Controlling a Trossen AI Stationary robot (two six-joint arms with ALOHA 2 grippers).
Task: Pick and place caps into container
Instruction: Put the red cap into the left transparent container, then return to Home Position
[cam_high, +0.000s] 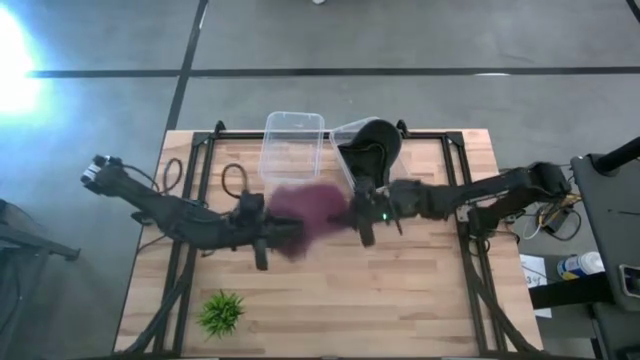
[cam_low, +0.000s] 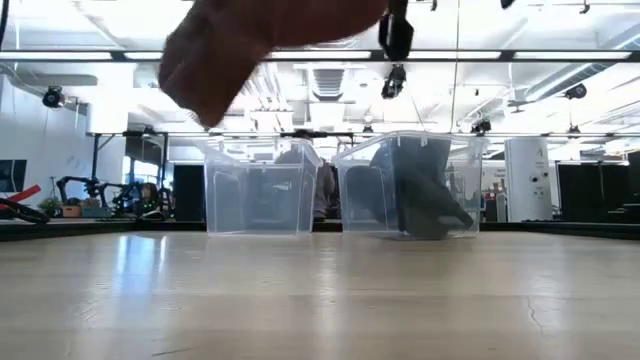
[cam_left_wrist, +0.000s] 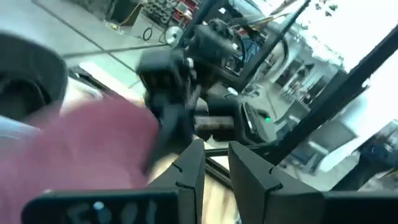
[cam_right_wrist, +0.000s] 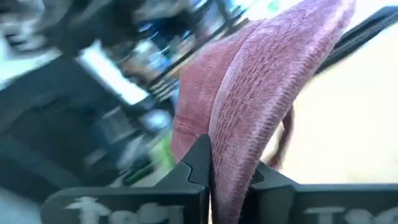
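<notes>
The maroon cap (cam_high: 305, 208) hangs in the air over the table's middle, between my two grippers; in the low view the maroon cap (cam_low: 250, 45) is high above the tabletop. My right gripper (cam_high: 352, 212) is shut on it. My left gripper (cam_high: 292, 232) is at the cap's left side, fingers a little apart with nothing between them (cam_left_wrist: 216, 163). Dark olive-grey cap fabric (cam_high: 372, 150) lies in the right clear tub (cam_low: 410, 185); whether that is one cap or two I cannot tell. The left clear tub (cam_high: 292, 145) holds nothing. My right gripper pinches the maroon cap between its two fingers (cam_right_wrist: 227, 165), on a folded ridge of the ribbed fabric (cam_right_wrist: 242, 143) at the cap's right side. The fingers come in about level from the table's right. The cap is lifted clear of the table and spreads away from the fingers toward the left arm.
Both tubs stand side by side at the table's far edge; the right one looks tilted in the high view. A small green spiky plant (cam_high: 221, 311) stands near the near left corner. Bare wood lies along the near side (cam_high: 400, 300).
</notes>
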